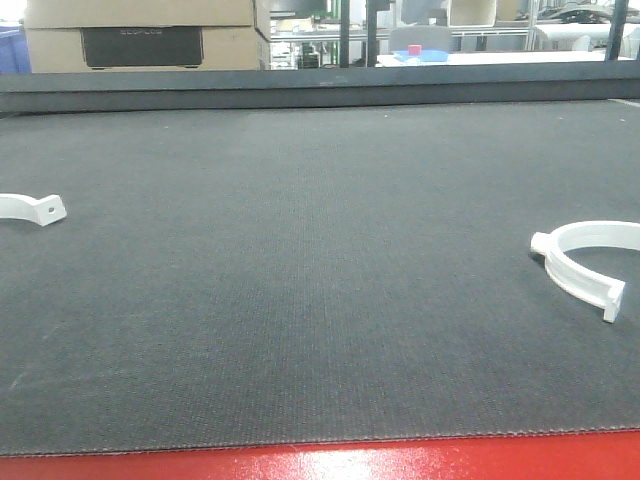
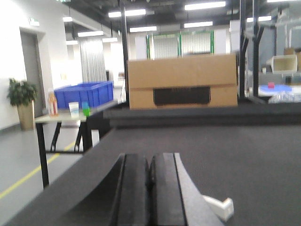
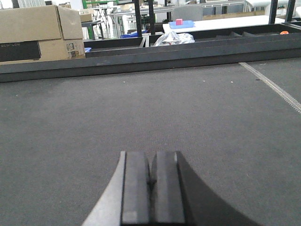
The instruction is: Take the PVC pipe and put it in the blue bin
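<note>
Two white C-shaped PVC pipe pieces lie on the dark grey mat in the front view. One PVC pipe rests at the right edge with its opening facing right, and only a tabbed end of the other shows at the left edge. The left wrist view catches a white tab end of a pipe just right of my left gripper, which is shut and empty. My right gripper is also shut with nothing in it, low over bare mat. A blue bin stands on a side table beyond the mat's left edge.
A cardboard box sits behind the raised dark back rail. A red strip borders the mat's near edge. Far behind, a white table carries a blue tray with a red block. The mat drops off to open floor on the left.
</note>
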